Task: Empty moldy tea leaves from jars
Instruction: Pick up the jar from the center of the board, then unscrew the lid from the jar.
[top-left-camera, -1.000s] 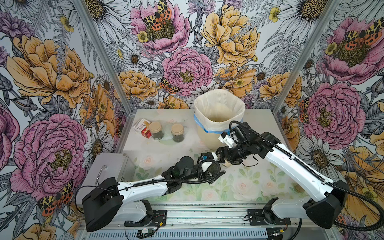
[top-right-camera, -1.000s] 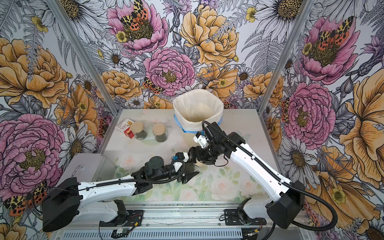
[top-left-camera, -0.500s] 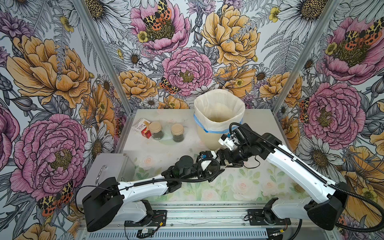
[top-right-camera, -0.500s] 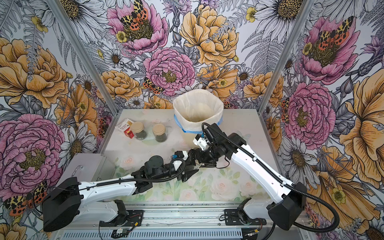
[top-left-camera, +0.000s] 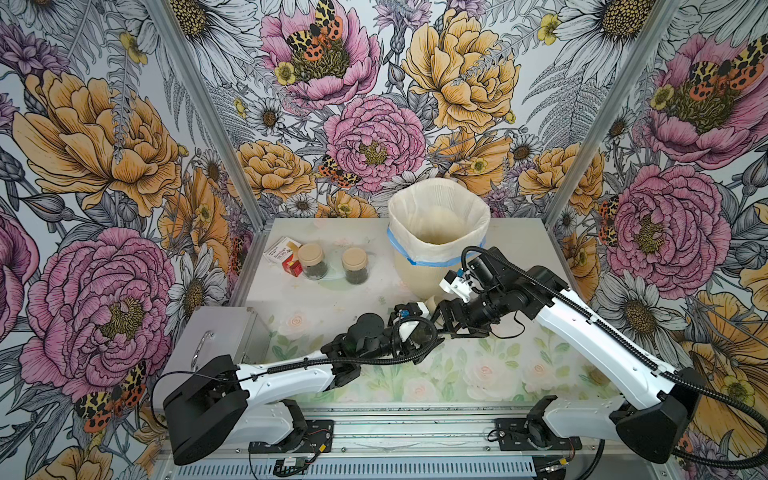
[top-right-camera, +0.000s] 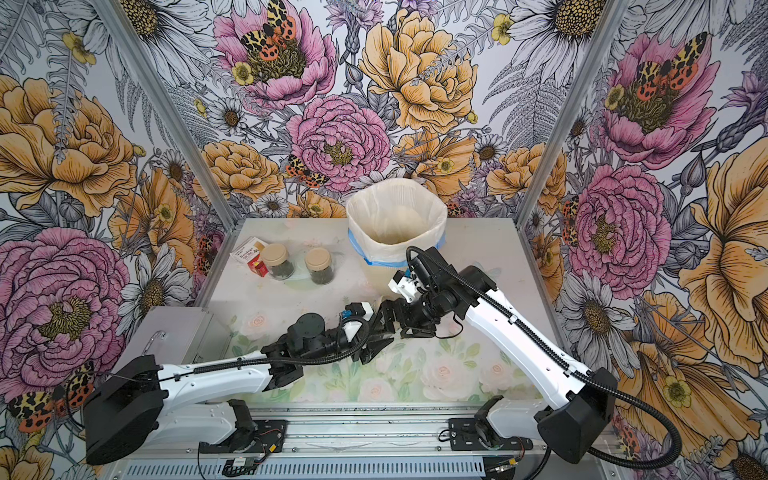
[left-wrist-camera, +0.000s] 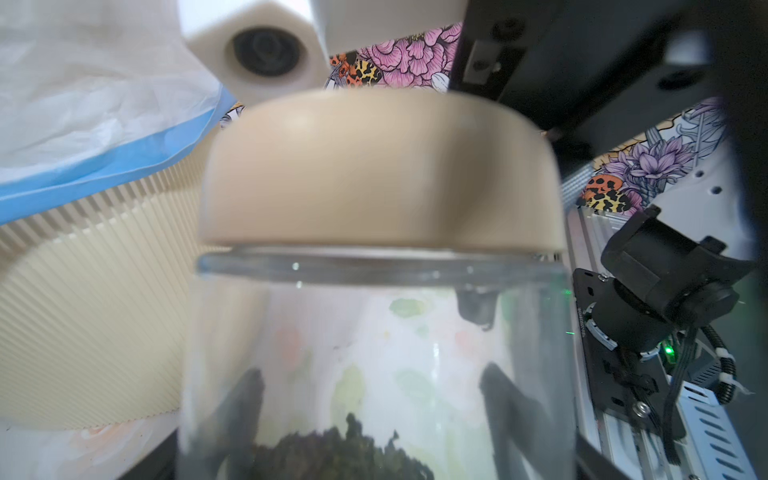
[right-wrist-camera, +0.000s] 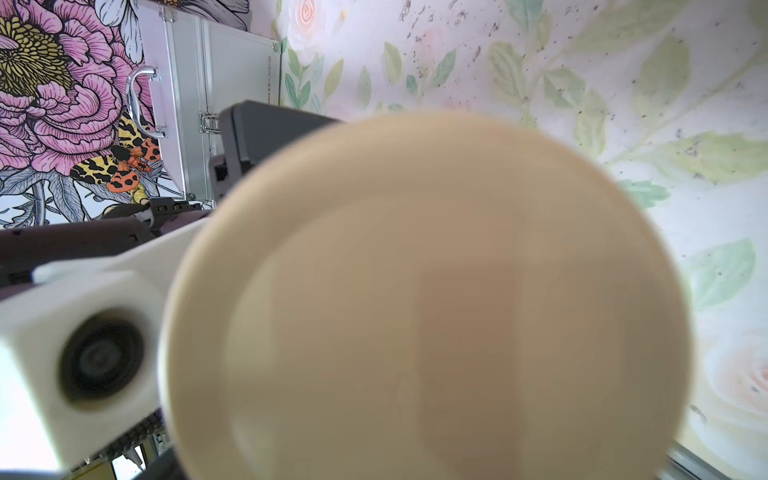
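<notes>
jar (left-wrist-camera: 374, 332), lid (left-wrist-camera: 378, 170) on, clamped in left jaws.

— What stands at the back of the table (top-left-camera: 332, 307)?
— A tall cream ribbed bin (top-left-camera: 415, 278), right of the middle. It is lined with a pale bag (top-left-camera: 419, 208) whose blue edge folds down over the rim (the top is open).
— And in the back left corner?
— A small white and red box (top-left-camera: 282, 254), close to the wall.
— Nearer the front?
— A silver metal case (top-left-camera: 220, 336) with a handle, at the left edge. The tabletop shows pale roses and green leaves; the walls (top-left-camera: 374, 137) bear big pink and orange flowers.
</notes>
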